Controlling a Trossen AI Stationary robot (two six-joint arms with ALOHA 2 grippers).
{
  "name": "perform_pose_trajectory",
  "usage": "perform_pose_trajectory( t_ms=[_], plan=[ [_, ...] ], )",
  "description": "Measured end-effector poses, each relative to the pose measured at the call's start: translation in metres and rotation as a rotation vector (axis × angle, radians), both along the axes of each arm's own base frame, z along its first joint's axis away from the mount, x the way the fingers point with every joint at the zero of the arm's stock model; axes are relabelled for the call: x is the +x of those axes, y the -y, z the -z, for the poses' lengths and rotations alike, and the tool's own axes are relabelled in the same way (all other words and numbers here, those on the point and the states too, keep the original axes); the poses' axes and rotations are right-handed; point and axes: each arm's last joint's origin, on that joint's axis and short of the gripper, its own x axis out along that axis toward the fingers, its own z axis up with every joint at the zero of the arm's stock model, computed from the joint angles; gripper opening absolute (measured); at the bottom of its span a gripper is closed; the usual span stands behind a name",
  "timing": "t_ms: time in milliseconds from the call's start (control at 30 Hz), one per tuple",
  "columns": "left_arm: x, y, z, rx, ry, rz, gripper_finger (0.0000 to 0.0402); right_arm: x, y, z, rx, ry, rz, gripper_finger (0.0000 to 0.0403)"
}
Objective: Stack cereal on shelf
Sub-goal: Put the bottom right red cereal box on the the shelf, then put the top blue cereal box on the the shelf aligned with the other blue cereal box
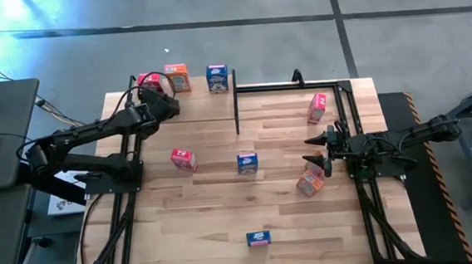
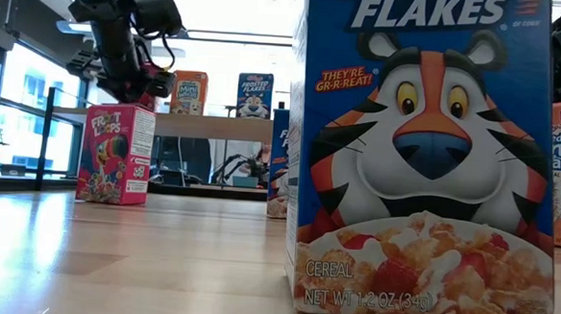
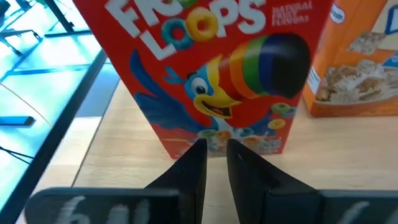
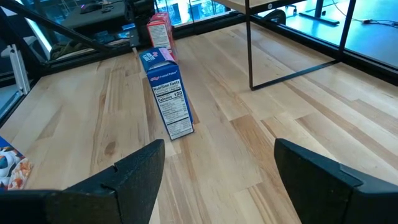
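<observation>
Plank tabletop (image 1: 225, 208) scattered with cereal boxes (image 1: 247, 163); grey floor (image 1: 295, 28) around.

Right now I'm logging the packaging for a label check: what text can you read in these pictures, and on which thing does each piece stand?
"FLAKES", "THEY'RE GR-R-REAT!", "CEREAL", "NET WT 1.2 OZ (34g)": nearest Frosted Flakes box, low view.
"LOOPS": red Froot Loops box, left wrist view.
"FROOT LOOPS": pink-red box standing on the table, low view.
"Nutrition Facts", "Calories 120": side of the blue box, right wrist view.
Print on the orange box and the far boxes is too small or blurred.
</observation>
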Motion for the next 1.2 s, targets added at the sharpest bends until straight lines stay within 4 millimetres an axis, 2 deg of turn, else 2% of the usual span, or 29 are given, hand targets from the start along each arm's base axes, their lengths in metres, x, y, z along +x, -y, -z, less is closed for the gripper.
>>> perform_pose_trajectory(
  t_ms=[233, 633, 767, 933, 1033, 1200],
  plan=[
    [-0.002, 0.009, -0.007, -0.012, 0.05, 0.054, 0.0053, 0.0, 0.0, 0.0, 0.0, 0.0, 0.001, 0.0296],
    [-0.01, 0.046, -0.045, 0.114, 0.178, 0.297, 0.0053, 0.0, 0.0, 0.0, 0.0, 0.0, 0.001, 0.0296],
    [-0.008, 0.056, -0.062, 0.186, 0.227, 0.445, 0.0053, 0.0, 0.0, 0.0, 0.0, 0.0, 0.001, 0.0296],
    [0.0, 0.069, -0.081, 0.263, 0.284, 0.731, 0.0053, 0.0, 0.0, 0.0, -0.001, 0.0, 0.005, 0.0296],
    [0.006, 0.076, -0.088, 0.291, 0.323, 0.861, 0.0053, 0.0, 0.0, 0.0, -0.002, 0.0, 0.005, 0.0296],
    [0.011, 0.088, -0.092, 0.311, 0.358, 0.981, 0.0053, 0.0, 0.0, 0.0, -0.002, 0.0, 0.004, 0.0296]
  ],
)
